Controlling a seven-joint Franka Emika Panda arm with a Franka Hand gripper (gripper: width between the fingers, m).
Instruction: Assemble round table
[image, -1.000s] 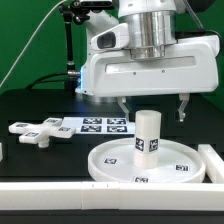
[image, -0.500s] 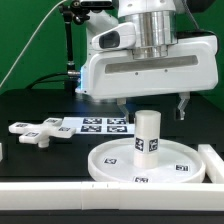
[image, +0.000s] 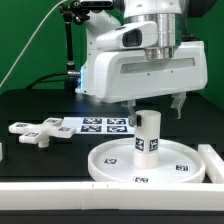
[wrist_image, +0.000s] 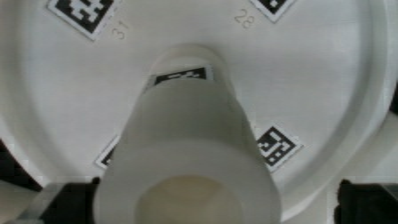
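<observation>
The arm hangs straight down, upper centre. Its gripper (image: 155, 109) is spread wide, fingers either side of the leg's top end, not gripping it. The leg stands upright on the disc (image: 112, 162), lower centre-right. The foot (image: 34, 131) lies at left.

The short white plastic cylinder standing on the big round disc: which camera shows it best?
The exterior view: the short white plastic cylinder leg shows whole, upright on the rimmed white round disc. The wrist view looks down its length, close and foreshortened.
</observation>
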